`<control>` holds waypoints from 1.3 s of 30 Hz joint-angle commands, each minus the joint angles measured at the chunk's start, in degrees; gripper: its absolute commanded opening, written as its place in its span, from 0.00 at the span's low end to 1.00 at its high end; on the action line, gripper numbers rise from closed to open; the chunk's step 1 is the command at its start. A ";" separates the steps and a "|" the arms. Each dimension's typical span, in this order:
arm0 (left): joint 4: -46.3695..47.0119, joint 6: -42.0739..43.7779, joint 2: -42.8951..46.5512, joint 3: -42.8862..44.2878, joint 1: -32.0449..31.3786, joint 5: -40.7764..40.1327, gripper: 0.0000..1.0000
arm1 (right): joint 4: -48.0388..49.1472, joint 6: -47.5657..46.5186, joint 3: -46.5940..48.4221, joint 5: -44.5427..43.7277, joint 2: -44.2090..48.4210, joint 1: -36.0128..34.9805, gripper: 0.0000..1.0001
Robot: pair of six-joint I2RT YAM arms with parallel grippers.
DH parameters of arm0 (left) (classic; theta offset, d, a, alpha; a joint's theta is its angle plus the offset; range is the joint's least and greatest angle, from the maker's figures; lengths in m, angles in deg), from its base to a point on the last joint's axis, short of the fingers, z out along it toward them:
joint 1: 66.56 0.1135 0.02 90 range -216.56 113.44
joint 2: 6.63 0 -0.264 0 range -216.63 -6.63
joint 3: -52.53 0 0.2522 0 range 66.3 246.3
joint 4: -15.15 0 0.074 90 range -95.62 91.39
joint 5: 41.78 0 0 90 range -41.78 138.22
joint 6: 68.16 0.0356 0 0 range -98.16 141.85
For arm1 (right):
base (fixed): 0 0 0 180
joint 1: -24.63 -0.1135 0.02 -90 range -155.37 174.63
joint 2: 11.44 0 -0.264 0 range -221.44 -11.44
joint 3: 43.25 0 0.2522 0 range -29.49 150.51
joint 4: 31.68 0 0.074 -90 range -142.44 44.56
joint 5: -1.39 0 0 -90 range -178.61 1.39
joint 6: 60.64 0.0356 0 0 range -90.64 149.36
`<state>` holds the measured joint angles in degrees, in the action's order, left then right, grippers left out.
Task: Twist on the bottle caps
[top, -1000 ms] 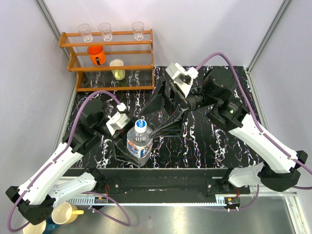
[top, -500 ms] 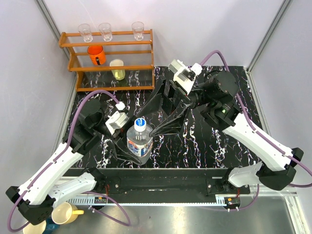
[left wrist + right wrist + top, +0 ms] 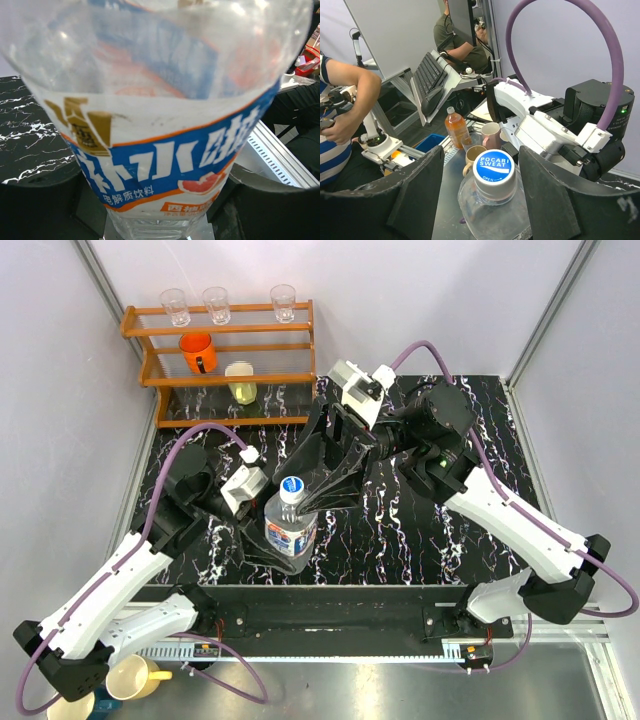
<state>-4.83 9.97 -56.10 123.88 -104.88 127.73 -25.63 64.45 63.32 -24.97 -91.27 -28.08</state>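
Observation:
One clear bottle (image 3: 289, 533) with a blue and white label is held upright above the table's front middle; it fills the left wrist view (image 3: 160, 100). A white cap with a blue top (image 3: 291, 488) sits on its neck, and also shows in the right wrist view (image 3: 493, 171). My left gripper (image 3: 266, 543) is shut on the bottle's lower body (image 3: 160, 212). My right gripper (image 3: 304, 491) is open, one finger on each side of the cap (image 3: 482, 162), with gaps between both fingers and the cap. A second bottle and a second cap show in the background of the right wrist view.
A wooden rack (image 3: 226, 380) at the back left holds three clear glasses (image 3: 216, 304), an orange cup (image 3: 198, 352) and a yellow cup (image 3: 240, 382). The black marbled table (image 3: 420, 540) ends at a metal rail in front. A yellow mug (image 3: 134, 678) stands below the left arm.
My right gripper has barely moved, and its open fingers straddle the cap. The bottle, held by the left gripper, has shifted slightly.

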 commanded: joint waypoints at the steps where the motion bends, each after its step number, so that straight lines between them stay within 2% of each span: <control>1: 4.11 -0.07 1.13 -0.36 0.18 -2.07 0.16 | 1.90 0.86 0.52 1.40 0.03 0.24 0.64; 4: 4.20 -0.25 1.22 -0.63 0.27 -3.38 0.17 | 1.81 0.86 0.44 1.40 0.12 0.33 0.55; 5: 4.28 -0.42 1.22 -0.63 0.36 -3.83 0.17 | 1.63 0.86 0.35 1.40 0.20 0.33 0.47; 8: 4.89 -0.95 1.40 -0.80 0.45 -5.41 0.17 | 0.58 0.33 0.35 1.14 0.29 0.24 0.39; 13: 7.62 -3.32 1.48 -1.07 0.97 -8.48 0.16 | -3.01 -1.77 1.05 0.26 0.64 0.24 0.33; 19: 8.59 -4.56 1.57 -1.07 1.41 -12.26 0.15 | -7.93 -5.29 1.40 -1.67 1.17 0.24 0.32; 24: 7.19 -4.12 1.84 -0.72 1.67 -17.88 0.14 | -16.55 -12.22 3.51 -6.50 1.43 0.24 0.14; 27: 2.45 -0.44 1.92 0.25 1.76 -28.65 0.14 | -28.73 -18.62 5.00 -15.71 2.05 0.24 0.01; 28: 0.09 1.58 1.84 0.51 1.85 -31.40 0.15 | -30.34 -19.70 5.09 -22.00 2.31 0.24 0.00; 32: -3.18 5.98 1.92 0.51 1.94 -44.32 0.15 | -33.61 -22.60 3.60 -35.48 3.45 -0.81 0.00; 33: -3.62 6.43 2.01 0.43 2.03 -49.39 0.15 | -34.74 -23.31 3.34 -41.34 3.72 -1.51 0.00; 39: -5.65 9.59 2.36 -0.10 2.03 -64.18 0.15 | -37.91 -27.53 5.44 -63.23 2.15 -10.39 0.00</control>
<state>-10.60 18.05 -53.81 122.41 -103.64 83.07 -56.45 40.43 67.35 -72.45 -88.00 -31.38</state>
